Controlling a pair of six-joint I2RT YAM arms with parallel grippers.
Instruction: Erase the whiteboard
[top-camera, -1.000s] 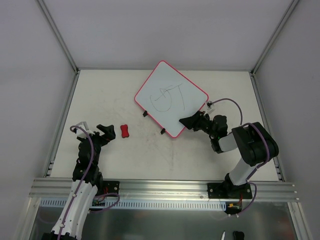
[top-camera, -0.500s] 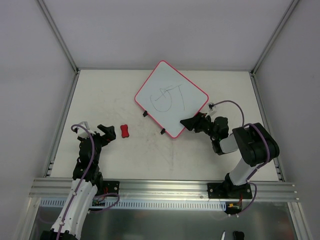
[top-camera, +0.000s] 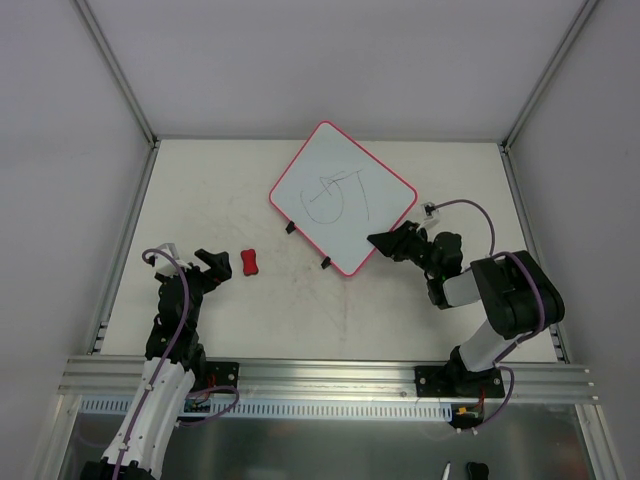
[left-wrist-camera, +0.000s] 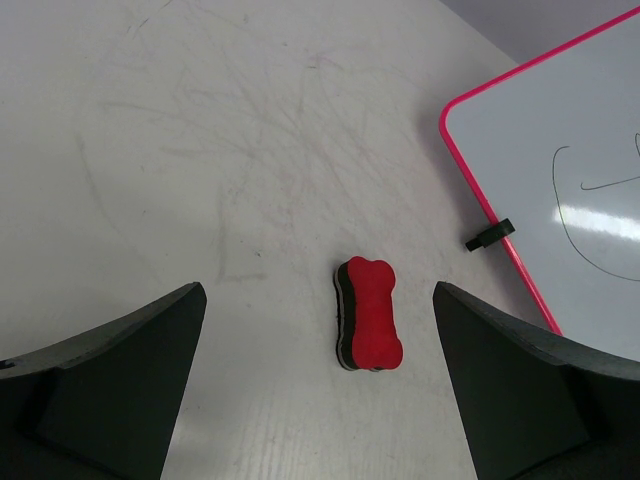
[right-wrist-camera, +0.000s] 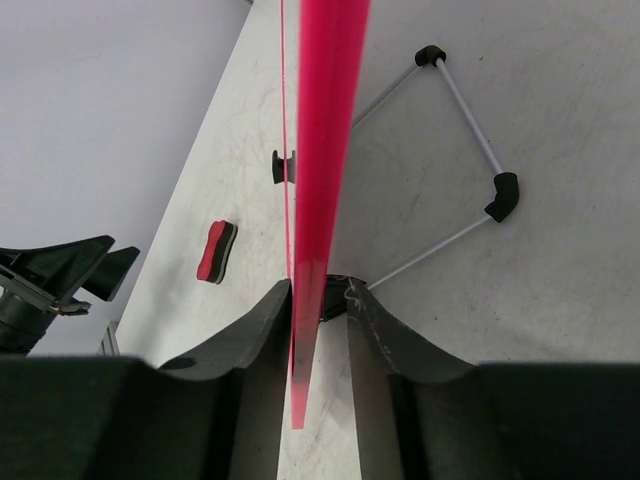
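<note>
Compared with one second ago, the right claw (top-camera: 388, 240) has drawn back a little toward the right side of the table (top-camera: 200, 190), and its elbow has swung outward. The whiteboard (top-camera: 340, 195) and the left arm look unchanged.

The whiteboard lies turned like a diamond in the far middle of the table, with its black marker drawing (top-camera: 335, 195) not yet wiped. The right claw is at the board's near right edge. In the right wrist view the pink rim (right-wrist-camera: 325, 130) passes edge-on between the two fingers, with a gap between it and the right finger, so we judge that this claw is not closed on the board.

The left claw (left-wrist-camera: 318, 295) is wide open and holds nothing. The red eraser (left-wrist-camera: 370, 312) lies on the table just ahead of it, slightly to the right of the middle of the gap and well apart from both fingers. One black clip (left-wrist-camera: 490, 234) sits on the board edge beyond it.

We think the step in hand is to pick up the eraser while the right arm steadies the board. Several things can go wrong. The right claw has only a thin rim to grip, so the board may slip or turn once wiping pushes on it. The eraser is off centre, so one finger may reach it first and knock it aside. A weak hold on the eraser may leave marks behind.
</note>
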